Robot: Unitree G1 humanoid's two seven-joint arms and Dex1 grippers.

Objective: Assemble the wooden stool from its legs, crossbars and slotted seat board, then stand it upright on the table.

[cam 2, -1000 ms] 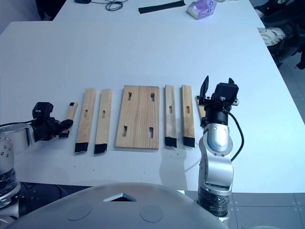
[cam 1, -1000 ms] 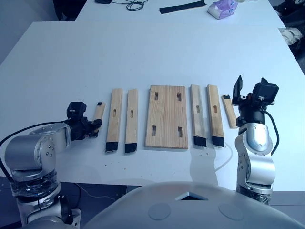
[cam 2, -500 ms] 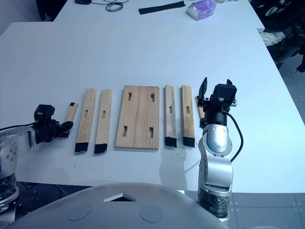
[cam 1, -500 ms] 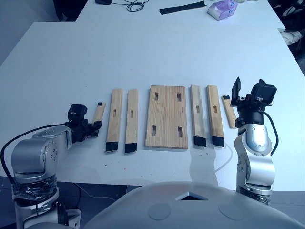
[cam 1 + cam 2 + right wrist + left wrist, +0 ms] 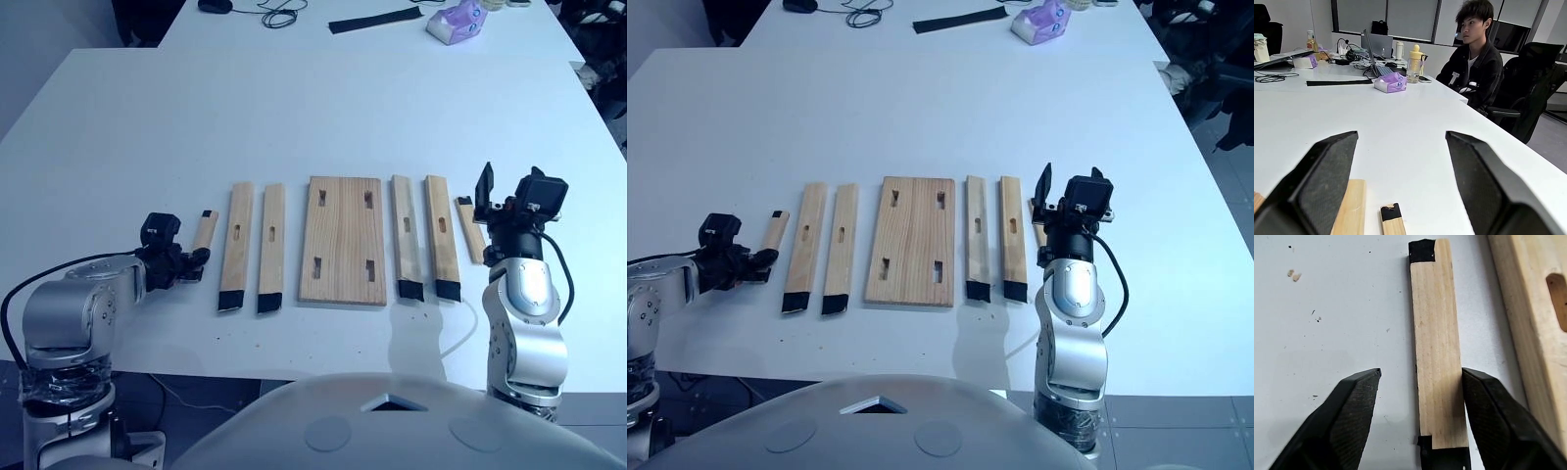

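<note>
At the far left of the white table (image 5: 294,108), the left gripper (image 5: 1421,372) sits low over the surface with its jaws spread fairly wide, gripping nothing. Its fingers (image 5: 1354,411) straddle the near end of the left crossbar (image 5: 204,233): one finger stands close against the bar's long edge, and the other is apart from it with bare table between. This short bar lies flat, running away from the robot, with black tape at both ends.

Just beside it lie the first leg (image 5: 236,245) and the second leg (image 5: 271,247), flat and parallel. Each has a slot near its middle and black tape on its near end. Next comes the seat board (image 5: 341,238), flat in the middle of the row, with four slots cut in it, two far and two near. It touches none of the other pieces.

To its right lie the third leg (image 5: 406,235) and the fourth leg (image 5: 442,235), in the same way as the first pair. Then comes the right crossbar (image 5: 471,228), short and slightly angled.

The right gripper (image 5: 1400,134) is raised above the table just beside that bar. It points away across the table, jaws spread wide and empty.

At the far edge rest a black strip (image 5: 375,17) and a purple tissue box (image 5: 457,18)
</note>
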